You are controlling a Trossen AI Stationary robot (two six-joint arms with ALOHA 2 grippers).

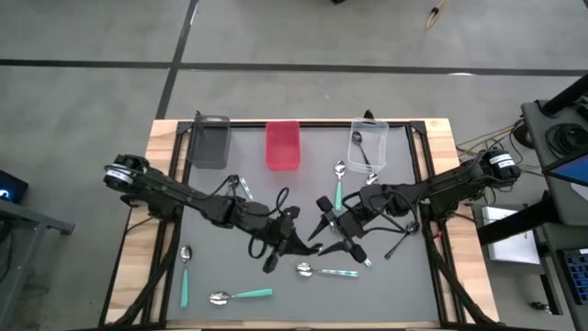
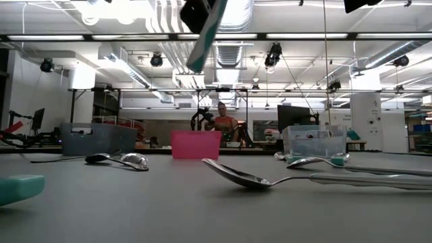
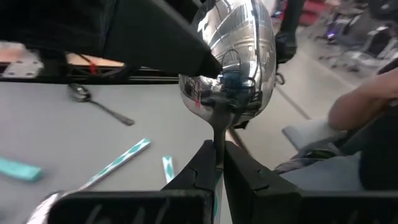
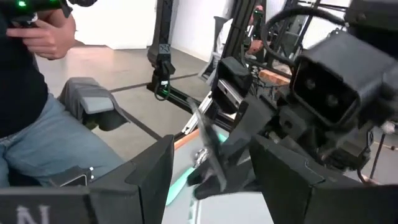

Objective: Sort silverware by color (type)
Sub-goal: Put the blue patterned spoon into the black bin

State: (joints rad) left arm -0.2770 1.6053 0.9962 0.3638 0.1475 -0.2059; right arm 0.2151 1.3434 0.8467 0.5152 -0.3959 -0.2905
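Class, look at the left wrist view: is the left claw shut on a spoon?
Yes, the left claw is shut on the neck of a spoon, whose shiny bowl stands just above the fingers.

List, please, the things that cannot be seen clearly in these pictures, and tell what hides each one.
- Gray bin, high view: too dark to tell whether it holds anything.
- Held spoon, left wrist view: the left gripper covers the neck; the handle is hidden.
- Same spoon, low view: top edge cuts it off; only the teal handle shows.
- Right gripper, right wrist view: open; the spoon beyond it is blurred.
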